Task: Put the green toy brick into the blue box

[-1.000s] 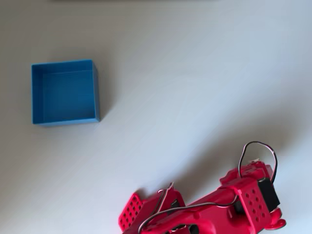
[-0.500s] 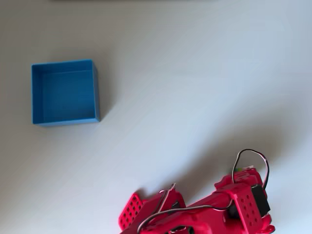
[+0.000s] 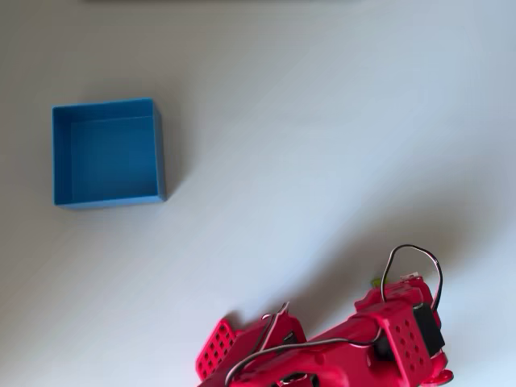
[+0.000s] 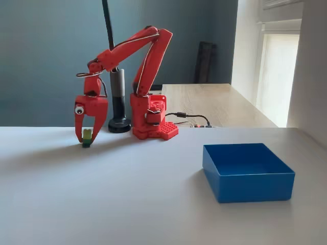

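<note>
Since half a second ago the red arm (image 3: 347,347) has barely shifted in the overhead view. The gripper (image 4: 87,133) (pointing down) pinches the green toy brick (image 4: 87,136) between its fingertips at the table (image 4: 127,194), well apart from the blue box (image 4: 248,171).

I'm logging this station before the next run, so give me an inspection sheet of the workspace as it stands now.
Surface: pale grey table, matte, bare around the work area.
Job's things: green toy brick between the gripper's fingers, its base at or just above the table, cannot tell which; blue box open-topped, nothing inside, well apart from the brick.
Clutter: nothing seen.
Gripper: red gripper points down, closed on the brick.
Cables: thin wire loops over the wrist; black cable runs from the base.
Surroundings: dark wall, black pole, wooden table, bright window.
</note>
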Robot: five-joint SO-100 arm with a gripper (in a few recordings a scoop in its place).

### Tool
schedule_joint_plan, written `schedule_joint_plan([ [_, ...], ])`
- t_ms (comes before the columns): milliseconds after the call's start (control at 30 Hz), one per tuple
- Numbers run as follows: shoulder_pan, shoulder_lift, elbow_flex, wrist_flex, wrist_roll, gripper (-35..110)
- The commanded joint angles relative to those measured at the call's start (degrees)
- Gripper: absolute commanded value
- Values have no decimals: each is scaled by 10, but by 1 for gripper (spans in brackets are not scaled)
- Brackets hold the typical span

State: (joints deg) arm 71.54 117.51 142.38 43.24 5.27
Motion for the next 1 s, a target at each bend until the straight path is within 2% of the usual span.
schedule_joint_plan([
  [0,-65,9,-61,-11,4,0],
  [233,-211,11,-142,-11,-20,0],
  [500,-428,16,-227,-11,-63,0],
  [967,-795,17,-226,-12,-175,0],
])
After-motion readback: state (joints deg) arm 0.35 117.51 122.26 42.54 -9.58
